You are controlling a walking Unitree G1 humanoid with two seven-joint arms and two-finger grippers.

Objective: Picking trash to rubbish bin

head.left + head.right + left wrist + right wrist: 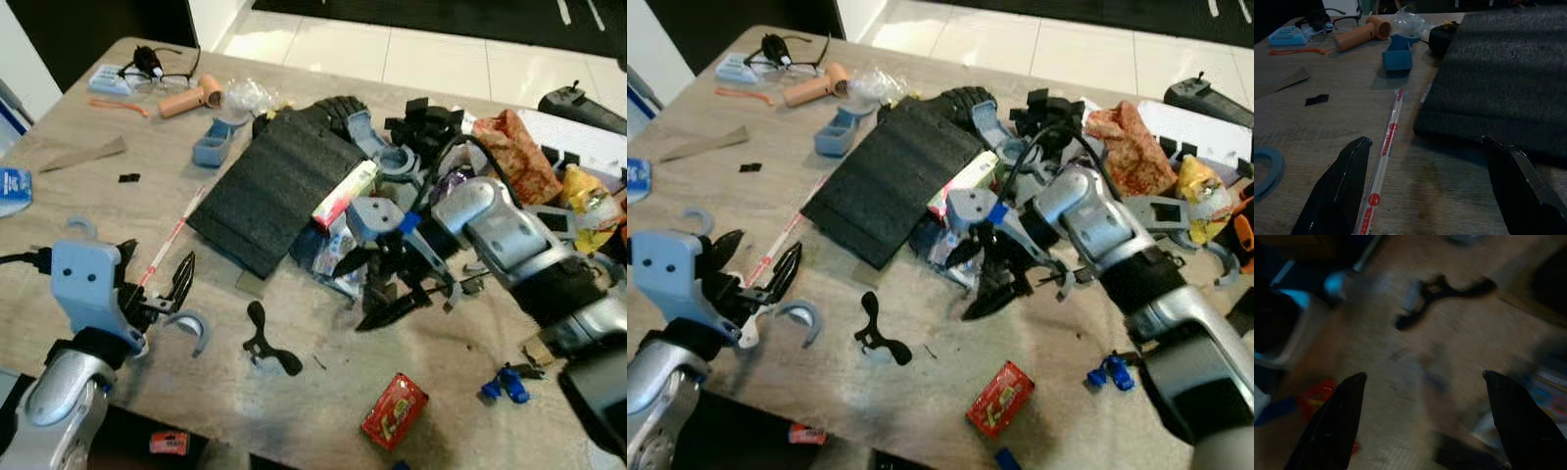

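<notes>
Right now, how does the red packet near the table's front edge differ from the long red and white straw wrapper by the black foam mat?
The red packet is short, blocky and mostly red; the straw wrapper is long, thin and white with red marks. The packet lies apart from other things, nearer the right gripper; the wrapper runs alongside the black foam mat, ahead of the left gripper. Both lie flat on the table.

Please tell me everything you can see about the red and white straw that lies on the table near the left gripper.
The straw is long and thin, in a white wrapper printed with red marks that looks like paper. It lies flat on the wooden table, running from beside the open left gripper toward the blue plastic part. The black foam sheet lies close along one side; whether they touch cannot be told. One end passes near a finger of the gripper, which does not hold it.
</notes>
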